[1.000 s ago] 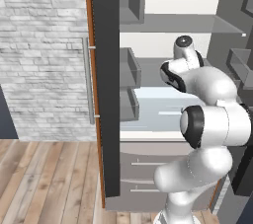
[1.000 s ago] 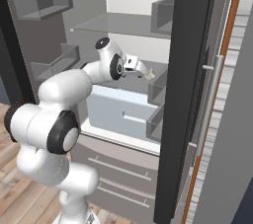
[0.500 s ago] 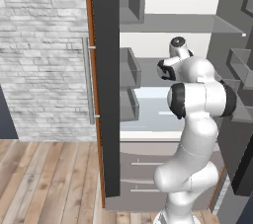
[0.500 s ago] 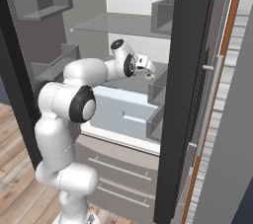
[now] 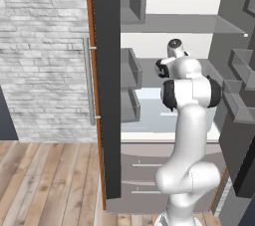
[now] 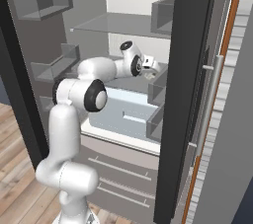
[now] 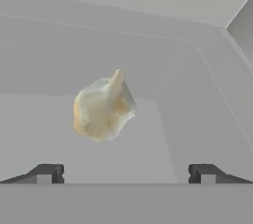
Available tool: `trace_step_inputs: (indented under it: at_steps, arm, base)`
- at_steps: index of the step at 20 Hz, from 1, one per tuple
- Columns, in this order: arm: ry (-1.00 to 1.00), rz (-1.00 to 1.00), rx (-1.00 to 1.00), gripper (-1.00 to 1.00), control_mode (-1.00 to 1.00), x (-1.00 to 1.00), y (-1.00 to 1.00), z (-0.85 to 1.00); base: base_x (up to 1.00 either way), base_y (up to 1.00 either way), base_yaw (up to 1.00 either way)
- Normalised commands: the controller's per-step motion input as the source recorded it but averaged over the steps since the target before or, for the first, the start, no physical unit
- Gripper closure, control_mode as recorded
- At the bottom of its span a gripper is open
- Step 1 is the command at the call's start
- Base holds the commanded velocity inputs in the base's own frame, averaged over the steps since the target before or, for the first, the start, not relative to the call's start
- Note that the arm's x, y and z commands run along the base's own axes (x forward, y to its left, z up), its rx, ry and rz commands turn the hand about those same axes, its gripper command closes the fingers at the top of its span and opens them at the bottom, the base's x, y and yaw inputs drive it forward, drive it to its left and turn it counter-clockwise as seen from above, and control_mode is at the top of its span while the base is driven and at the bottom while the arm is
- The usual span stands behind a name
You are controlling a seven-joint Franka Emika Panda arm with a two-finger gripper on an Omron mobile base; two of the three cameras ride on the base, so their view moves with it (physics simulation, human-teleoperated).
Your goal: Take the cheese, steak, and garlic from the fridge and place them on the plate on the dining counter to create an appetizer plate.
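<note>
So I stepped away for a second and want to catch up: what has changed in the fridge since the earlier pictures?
The arm has straightened up and pushed further into the fridge, carrying the gripper deeper over the middle shelf, towards the garlic now lying ahead of the open fingers. Nothing was grasped or released. The doors, bins, pale blue box and base stayed as they were.
</note>
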Motion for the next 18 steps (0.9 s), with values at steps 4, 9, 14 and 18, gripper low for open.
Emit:
trace_step_inputs:
  at_steps: [4,9,14,18]
  arm:
    - [0.01,0.0,0.0,-1.0,-1.0,0.59,-0.19,-0.33]
    - [0.01,0.0,0.0,-1.0,-1.0,0.57,-0.17,-0.33]
    - [0.01,0.0,0.0,-1.0,-1.0,0.47,-0.16,-0.31]
    - [0.06,0.0,0.02,1.0,-1.0,-0.03,0.0,-0.3]
  base:
    - [0.0,0.0,0.0]
    - [0.0,0.0,0.0]
    - [0.0,0.0,0.0]
    - [0.0,0.0,0.0]
